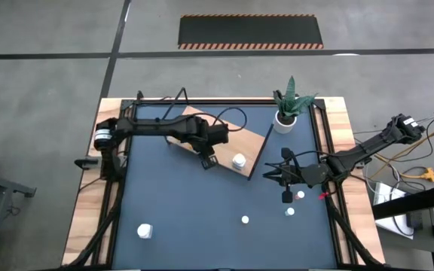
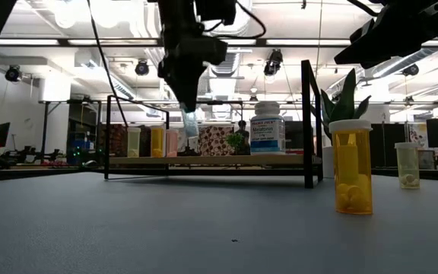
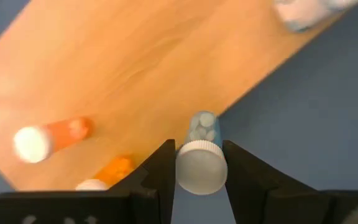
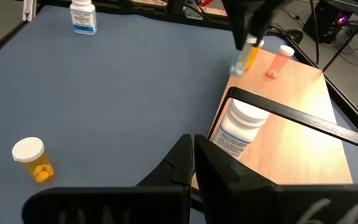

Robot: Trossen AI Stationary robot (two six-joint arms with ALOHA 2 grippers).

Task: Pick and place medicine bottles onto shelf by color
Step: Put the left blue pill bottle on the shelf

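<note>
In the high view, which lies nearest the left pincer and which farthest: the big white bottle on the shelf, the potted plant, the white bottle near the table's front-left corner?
From the left pincer:
1. Big white bottle, right beside it, on the shelf.
2. Potted plant, at the table's back, to the right.
3. Front-left white bottle, on the tabletop.

Dark blue table [image 1: 202,226] carries shelf [image 1: 228,132], scattered bottles [image 1: 145,230], plant [image 1: 286,113].

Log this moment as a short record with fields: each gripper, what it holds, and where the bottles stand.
left gripper: jaws part open around a small clear bottle, over the shelf edge
right gripper: jaws shut, empty, above the table
on shelf: big white bottle, small orange and pink bottles
on table: yellow bottle, several others
plant: far corner
</note>
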